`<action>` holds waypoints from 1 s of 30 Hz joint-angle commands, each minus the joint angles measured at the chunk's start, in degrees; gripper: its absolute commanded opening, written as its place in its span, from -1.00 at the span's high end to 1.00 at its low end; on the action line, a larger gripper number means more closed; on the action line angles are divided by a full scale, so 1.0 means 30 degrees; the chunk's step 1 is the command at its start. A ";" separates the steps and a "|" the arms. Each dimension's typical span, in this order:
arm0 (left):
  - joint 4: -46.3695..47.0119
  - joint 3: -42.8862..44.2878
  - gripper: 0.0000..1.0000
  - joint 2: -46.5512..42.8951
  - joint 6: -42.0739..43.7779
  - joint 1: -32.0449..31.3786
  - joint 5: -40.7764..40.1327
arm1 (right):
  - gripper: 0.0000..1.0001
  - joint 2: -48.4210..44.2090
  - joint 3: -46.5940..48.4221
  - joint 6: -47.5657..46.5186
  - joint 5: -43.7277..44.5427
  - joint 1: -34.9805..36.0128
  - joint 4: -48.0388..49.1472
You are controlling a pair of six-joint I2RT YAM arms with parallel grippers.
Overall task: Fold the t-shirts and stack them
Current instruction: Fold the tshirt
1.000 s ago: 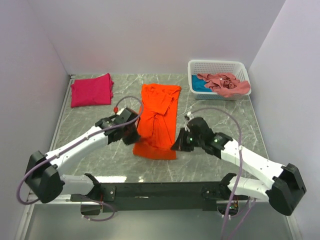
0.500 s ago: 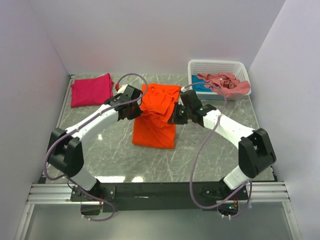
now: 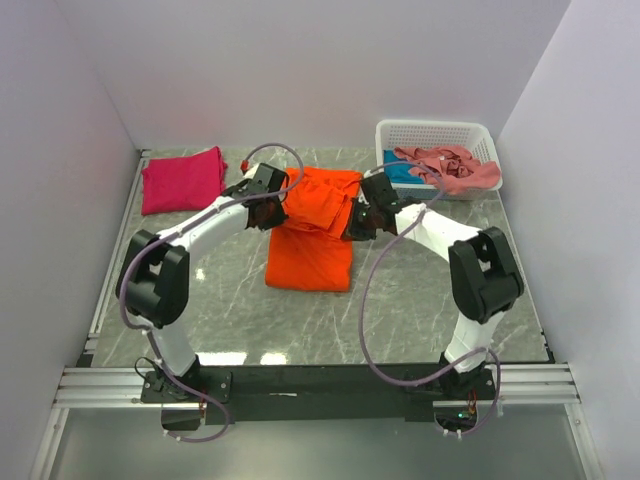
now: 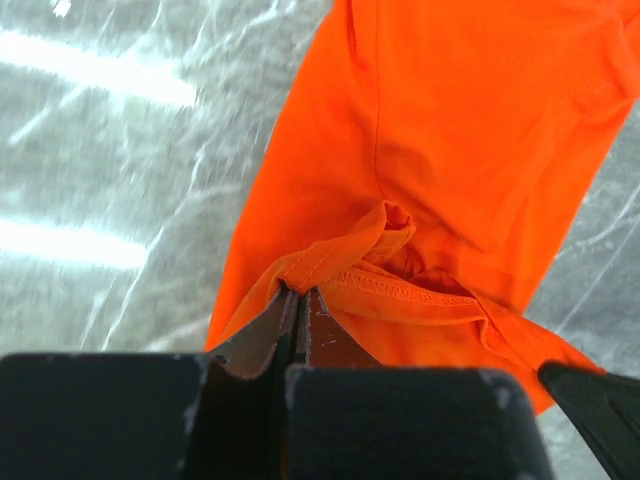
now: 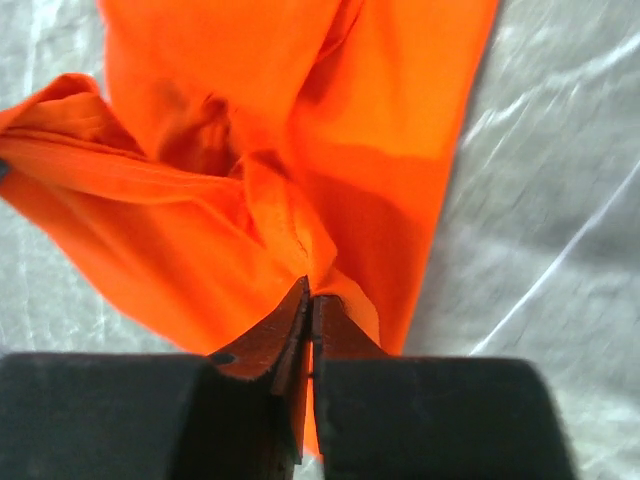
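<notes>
Grey marble table (image 3: 430, 300), white walls; orange t-shirt (image 3: 310, 255) lies mid-table, partly folded. On its left edge the left gripper (image 4: 297, 300) is pinched tight on a hem; on its right edge the right gripper (image 5: 308, 295) is clamped on fabric. Far left: folded magenta t-shirt (image 3: 182, 180). Far right: white basket (image 3: 435, 130) holding salmon-pink t-shirt (image 3: 450, 168) and teal t-shirt (image 3: 397, 171).

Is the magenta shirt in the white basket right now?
No, the magenta shirt lies folded on the table at the far left, apart from the basket at the far right.
</notes>
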 commanded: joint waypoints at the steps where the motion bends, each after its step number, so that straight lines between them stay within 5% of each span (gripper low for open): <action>1: 0.1700 0.1089 0.99 0.0715 0.1260 0.0444 0.0615 | 0.84 0.1129 0.1333 -0.0616 -0.0491 -0.0725 0.1337; 2: 0.1789 0.1265 0.91 0.1122 0.1668 0.0503 0.0965 | 0.70 0.1250 0.1538 -0.0705 -0.0639 -0.1046 0.1425; 3: 0.1645 0.1528 0.56 0.1271 0.1817 0.0561 0.1346 | 0.21 0.1251 0.1598 -0.0851 -0.0814 -0.1078 0.1774; 5: 0.1149 0.2320 0.10 0.1477 0.2199 0.0591 0.1321 | 0.09 0.0930 0.1831 -0.1203 -0.1576 -0.1253 0.1866; 7: 0.0503 0.2672 -0.92 0.1245 0.2374 0.0591 0.1087 | -0.10 0.0027 0.1775 -0.1582 -0.1520 -0.1254 0.1836; 8: 0.0472 0.2586 -0.99 0.0693 0.2404 0.0591 0.1086 | -0.17 -0.0386 0.1397 -0.1643 -0.1577 -0.1254 0.1894; 11: 0.0471 0.1302 -0.99 -0.1061 0.2171 0.0591 0.1203 | -0.38 -0.2114 -0.0296 -0.1877 -0.2803 -0.1166 0.2420; 13: 0.0939 -0.0718 -0.99 -0.2207 0.1704 0.0591 0.1465 | -0.78 -0.3225 -0.1414 -0.1644 -0.3595 -0.0904 0.3240; 19: 0.1788 -0.6665 -0.99 -0.6369 0.0648 0.0562 0.2958 | -0.79 -0.6304 -0.6743 0.0053 -0.2750 0.0910 0.4382; 25: 0.3722 -1.1152 -0.99 -0.8775 -0.0084 0.0562 0.5539 | -0.51 -0.7539 -1.1609 0.1842 -0.2955 0.1530 0.6785; 30: 0.4337 -1.1769 -0.61 -0.7401 -0.0292 0.0562 0.5829 | -0.11 -0.5815 -1.1440 0.2165 -0.3277 0.1529 0.8133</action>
